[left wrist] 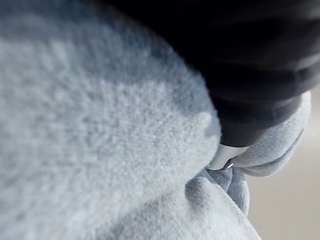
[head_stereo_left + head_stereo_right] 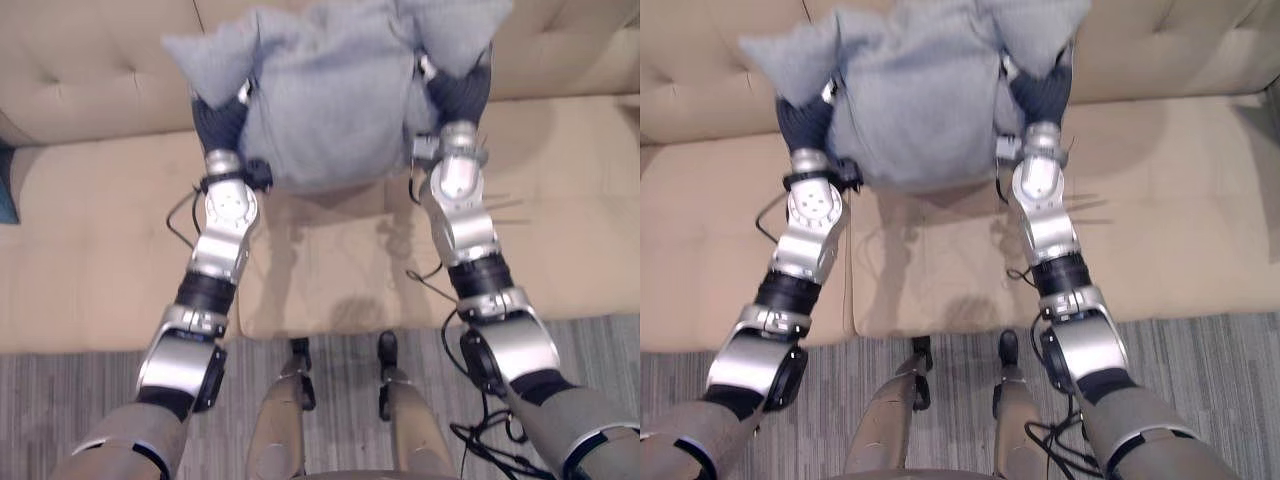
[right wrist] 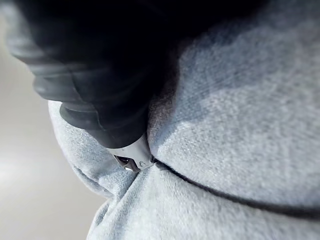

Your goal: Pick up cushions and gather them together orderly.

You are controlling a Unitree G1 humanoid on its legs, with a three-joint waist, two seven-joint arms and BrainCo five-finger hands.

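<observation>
I hold a grey cushion (image 2: 330,100) up in the upper middle of the frame, in front of the backrest of a beige sofa (image 2: 570,210); its lower edge looks to hang clear of the seat, and a soft shadow lies on the seat cushion just below it. My left hand (image 2: 222,118) is pressed into the cushion's left side and my right hand (image 2: 460,95) into its right side, each gripping a fold of the cloth, so the cushion hangs from the two. The cloth bulges over both dark ribbed covers, and a puffed corner sticks out past each wrist, one at the upper left and one at the upper right.

From my left wrist I see the dark cover sunk into fuzzy grey fabric, with a sliver of silver where the cloth folds round it; from my right wrist it is much the same. The cushion buries most of what lies past the covers, but the fingers are clasping the cloth. A grey striped rug (image 2: 80,390) runs along the bottom of the frame, right up against the front of the sofa.
</observation>
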